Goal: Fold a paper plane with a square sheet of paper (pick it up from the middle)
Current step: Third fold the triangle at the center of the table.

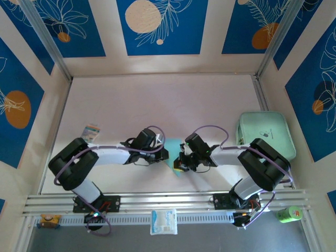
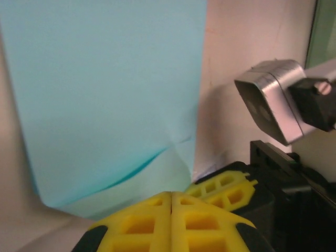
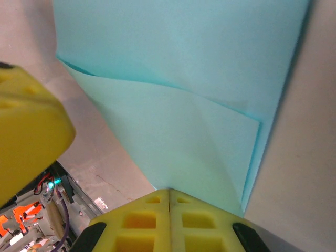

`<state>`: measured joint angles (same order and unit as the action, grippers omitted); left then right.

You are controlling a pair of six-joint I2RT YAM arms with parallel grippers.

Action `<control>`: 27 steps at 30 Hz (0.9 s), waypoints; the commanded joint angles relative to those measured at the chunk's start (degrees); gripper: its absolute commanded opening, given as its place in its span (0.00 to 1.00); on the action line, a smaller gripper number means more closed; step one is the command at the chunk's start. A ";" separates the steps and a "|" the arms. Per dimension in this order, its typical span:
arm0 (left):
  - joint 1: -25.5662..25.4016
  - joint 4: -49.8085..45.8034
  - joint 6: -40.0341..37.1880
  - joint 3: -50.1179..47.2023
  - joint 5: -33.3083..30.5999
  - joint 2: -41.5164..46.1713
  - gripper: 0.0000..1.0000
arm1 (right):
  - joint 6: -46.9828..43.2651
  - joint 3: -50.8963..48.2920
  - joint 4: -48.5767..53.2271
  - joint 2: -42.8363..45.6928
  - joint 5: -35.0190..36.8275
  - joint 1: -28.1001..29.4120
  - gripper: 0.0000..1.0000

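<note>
Both end effectors (image 2: 170, 194) (image 3: 169, 191) closed, pinching paper sheet (image 3: 184, 63)

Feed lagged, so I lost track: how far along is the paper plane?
Done: the sheet shows one folded-over layer. In hand: left gripper and right gripper, both shut, tips at its edge, apparently working that fold. Left: no pointed dart shape yet.

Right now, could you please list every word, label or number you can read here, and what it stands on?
No text here can be read.
white packet on the front rail: bluish print, too blurred.
small packet at the table's left: coloured print, too small.
green container at the near right: red-and-yellow label, unreadable.
mint-green tray: one small dark mark, too small.
light blue paper: plain, unmarked.
</note>
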<state>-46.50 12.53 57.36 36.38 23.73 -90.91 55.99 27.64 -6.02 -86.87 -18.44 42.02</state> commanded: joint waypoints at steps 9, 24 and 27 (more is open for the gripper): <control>-2.69 -2.68 1.48 0.85 -0.92 -7.38 0.00 | -0.27 -0.92 6.26 -2.50 2.19 0.25 0.02; 5.04 -2.24 1.26 0.43 -1.25 -6.38 0.01 | -1.66 -1.28 6.66 -3.55 2.00 0.16 0.02; 6.71 -1.97 1.62 0.32 -0.83 -6.67 0.01 | -2.10 -1.10 6.94 -3.74 1.67 0.02 0.02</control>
<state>-42.26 12.62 58.65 36.80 25.91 -96.25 55.31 28.05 -6.87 -87.90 -18.70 41.98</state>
